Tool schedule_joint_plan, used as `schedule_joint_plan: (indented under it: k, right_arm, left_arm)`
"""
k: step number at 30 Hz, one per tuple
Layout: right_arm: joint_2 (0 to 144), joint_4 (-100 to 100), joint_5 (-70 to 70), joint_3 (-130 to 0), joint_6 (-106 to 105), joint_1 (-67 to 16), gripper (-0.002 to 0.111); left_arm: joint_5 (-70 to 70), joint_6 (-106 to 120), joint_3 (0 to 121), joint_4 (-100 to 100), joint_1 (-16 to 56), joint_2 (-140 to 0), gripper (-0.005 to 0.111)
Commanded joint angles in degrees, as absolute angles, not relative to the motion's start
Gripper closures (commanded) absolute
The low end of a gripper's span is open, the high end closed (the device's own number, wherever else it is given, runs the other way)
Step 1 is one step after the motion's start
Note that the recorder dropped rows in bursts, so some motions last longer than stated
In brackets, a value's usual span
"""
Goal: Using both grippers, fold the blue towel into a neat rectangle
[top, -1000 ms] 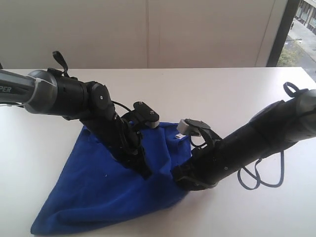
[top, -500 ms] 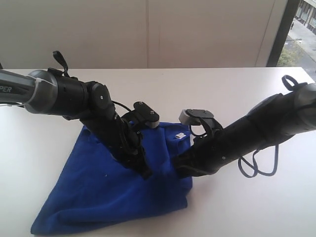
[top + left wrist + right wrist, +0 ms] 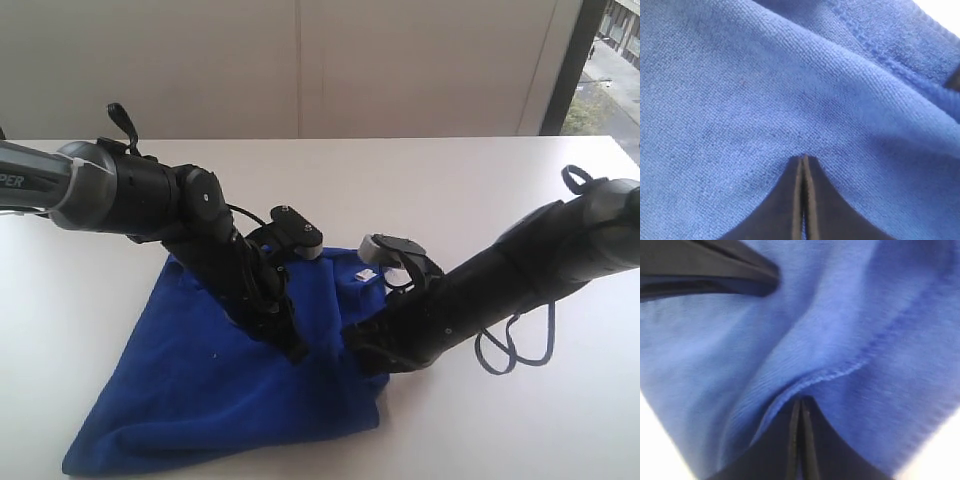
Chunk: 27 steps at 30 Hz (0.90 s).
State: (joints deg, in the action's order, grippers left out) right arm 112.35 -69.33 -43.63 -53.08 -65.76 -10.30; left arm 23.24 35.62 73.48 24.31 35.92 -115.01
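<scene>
The blue towel [image 3: 190, 390] lies crumpled in a rough triangle on the white table [image 3: 450, 180], its white tag [image 3: 367, 272] at the far edge. My left gripper [image 3: 297, 352] points down into the towel's middle. In the left wrist view this gripper [image 3: 804, 157] is shut, with its tip buried in the cloth [image 3: 765, 90]. My right gripper [image 3: 352, 345] comes in low from the right, close beside the left one. It [image 3: 801, 400] is shut at a curled hem of the towel [image 3: 880, 365]. The left gripper's fingers [image 3: 715, 272] show across from it.
Bare white tabletop surrounds the towel. A loose cable loop [image 3: 515, 345] hangs from the right arm onto the table. A white wall runs behind, and a window strip [image 3: 600, 70] shows at the far right.
The right arm has shifted only slightly, its gripper still at the towel's right edge. The left arm has stayed still.
</scene>
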Motion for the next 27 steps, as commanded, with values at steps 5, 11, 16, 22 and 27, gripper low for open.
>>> schedule_joint_plan:
  k: [5, 11, 16, 22, 27]
  right_arm:
    - [112.70, -73.35, -49.47, -53.25, -70.31, -13.17, 0.108]
    - [112.70, -71.77, -53.61, -53.25, -70.31, -14.25, 0.108]
    - [112.70, -71.82, -57.70, -53.12, -70.31, -14.25, 0.108]
    - [112.70, -67.40, -59.35, -53.12, -69.17, -14.25, 0.108]
    - [112.70, -60.06, -57.62, -53.12, -63.82, -14.25, 0.108]
  left_arm:
    - [23.36, 35.62, 72.62, 23.72, 36.06, -117.53, 0.107]
    - [23.36, 35.62, 72.62, 23.72, 36.06, -117.53, 0.107]
    - [22.97, 35.15, 72.62, 23.72, 36.06, -117.53, 0.107]
    - [22.24, 34.56, 72.62, 23.72, 36.06, -117.53, 0.107]
    - [22.11, 34.56, 72.62, 23.72, 36.06, -117.53, 0.107]
